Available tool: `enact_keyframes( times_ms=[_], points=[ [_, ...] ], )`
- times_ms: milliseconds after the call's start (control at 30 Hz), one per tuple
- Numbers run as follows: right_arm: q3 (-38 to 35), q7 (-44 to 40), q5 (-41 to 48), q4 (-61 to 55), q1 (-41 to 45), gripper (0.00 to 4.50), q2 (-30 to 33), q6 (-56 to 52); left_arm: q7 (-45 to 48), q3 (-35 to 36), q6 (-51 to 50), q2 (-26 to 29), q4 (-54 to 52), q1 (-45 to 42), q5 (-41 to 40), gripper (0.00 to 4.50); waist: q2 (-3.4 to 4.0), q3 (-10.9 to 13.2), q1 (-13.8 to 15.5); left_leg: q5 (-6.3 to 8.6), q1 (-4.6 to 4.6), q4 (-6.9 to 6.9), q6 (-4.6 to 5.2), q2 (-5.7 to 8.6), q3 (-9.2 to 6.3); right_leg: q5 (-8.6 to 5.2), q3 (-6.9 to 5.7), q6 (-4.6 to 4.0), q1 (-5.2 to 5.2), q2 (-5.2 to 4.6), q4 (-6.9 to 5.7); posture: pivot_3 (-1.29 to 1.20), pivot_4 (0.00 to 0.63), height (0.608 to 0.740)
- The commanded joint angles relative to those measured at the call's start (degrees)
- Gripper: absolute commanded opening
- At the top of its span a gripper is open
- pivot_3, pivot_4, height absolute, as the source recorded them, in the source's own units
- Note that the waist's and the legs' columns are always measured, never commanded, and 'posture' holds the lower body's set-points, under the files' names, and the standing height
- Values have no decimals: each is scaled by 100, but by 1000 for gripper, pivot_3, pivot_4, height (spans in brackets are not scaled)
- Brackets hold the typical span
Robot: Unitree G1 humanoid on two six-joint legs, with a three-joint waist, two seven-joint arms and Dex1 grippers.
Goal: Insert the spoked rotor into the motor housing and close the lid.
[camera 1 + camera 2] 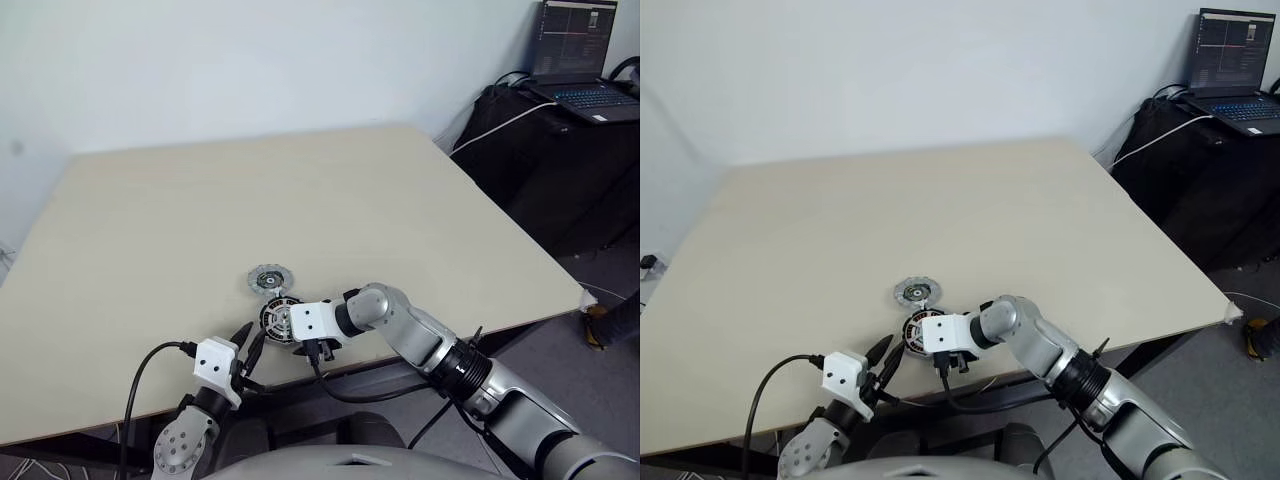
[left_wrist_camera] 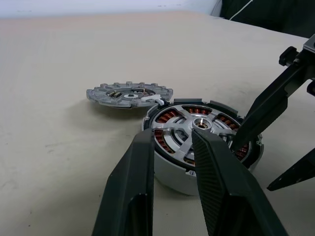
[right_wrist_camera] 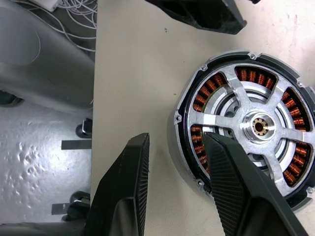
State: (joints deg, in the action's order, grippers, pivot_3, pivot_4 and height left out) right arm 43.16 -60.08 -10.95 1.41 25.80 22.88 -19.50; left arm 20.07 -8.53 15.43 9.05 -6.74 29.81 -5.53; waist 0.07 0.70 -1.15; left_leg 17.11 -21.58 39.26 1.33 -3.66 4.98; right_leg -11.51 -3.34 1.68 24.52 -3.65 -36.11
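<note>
Two black fingers of the right gripper (image 3: pixel 176 140) stood apart and clasped nothing. One hung over the copper-coloured windings inside the rim and the other outside the wall, so they straddled the edge of the round dark-rimmed motor housing (image 3: pixel 268 57). This looked like a position for steadying or nudging the cup, not for lifting.

Left gripper (image 2: pixel 172 140): level, fingers only narrowly parted and empty, just beside the housing's near wall. Judged a brace against sliding.

Spoked rotor with silver arms and hub (image 3: pixel 258 127): already down inside the housing, spokes lying over the coils. Insertion judged done, though whether it was fully seated could not be told.

Flat light-grey notched metal lid (image 2: pixel 128 93): on the pale beige table (image 1: pixel 300 200) at the far side of the housing. Its edge touched or just overlapped the rim, within easy reach. Closing not yet done.
</note>
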Motion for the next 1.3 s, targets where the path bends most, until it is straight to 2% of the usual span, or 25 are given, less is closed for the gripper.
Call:
enact_keyframes(
  times_ms=[33, 200, 567, 667, 800, 1300],
  points=[
    [-80, -20, -89, 32, 3, 1487, 80, 58, 14, 6, 127, -31, -22, -85, -66, 1228, 0, 0, 1, 0, 0, 1, 0, 0, 0, 0, 0, 0, -1, 0, 0, 0, 0, 740],
    [-93, -23, -121, 0, -41, 74, 84, 52, 26, 29, 150, -19, 41, -123, -86, 1228, 3, -4, 7, 0, 0, 0, 0, 0, 1, 0, -1, 0, -2, 0, 1, 0, 0, 740],
    [-198, -6, -39, -196, -179, 67, 69, -162, 6, 47, 202, -33, 122, -172, -150, 1228, 5, -5, 13, 0, 1, 2, 0, 0, 0, 0, -1, 0, -2, 0, 0, 0, 0, 740],
    [-277, -194, 77, -541, -419, 67, 329, -748, 6, -1, 215, -61, 172, -187, -129, 1228, 7, -8, 59, 0, -1, 2, 0, 2, -1, 0, -2, 0, -3, -3, 2, 0, 0, 740],
    [-348, 47, -107, -683, -712, 67, 618, -1342, 24, -27, 252, -94, 259, -207, -119, 1228, 18, -17, 118, 5, -2, 1, 7, 10, -3, -1, -9, 2, -6, -17, 9, 0, 0, 740],
    [-1231, 1403, 472, -2082, -1419, 67, 441, -4298, 190, -14, 294, -86, 468, -263, -176, 1228, 52, -46, 399, 28, -13, 16, 17, 26, -14, -1, -51, 23, -20, -87, 12, 0, 0, 740]
  ],
)
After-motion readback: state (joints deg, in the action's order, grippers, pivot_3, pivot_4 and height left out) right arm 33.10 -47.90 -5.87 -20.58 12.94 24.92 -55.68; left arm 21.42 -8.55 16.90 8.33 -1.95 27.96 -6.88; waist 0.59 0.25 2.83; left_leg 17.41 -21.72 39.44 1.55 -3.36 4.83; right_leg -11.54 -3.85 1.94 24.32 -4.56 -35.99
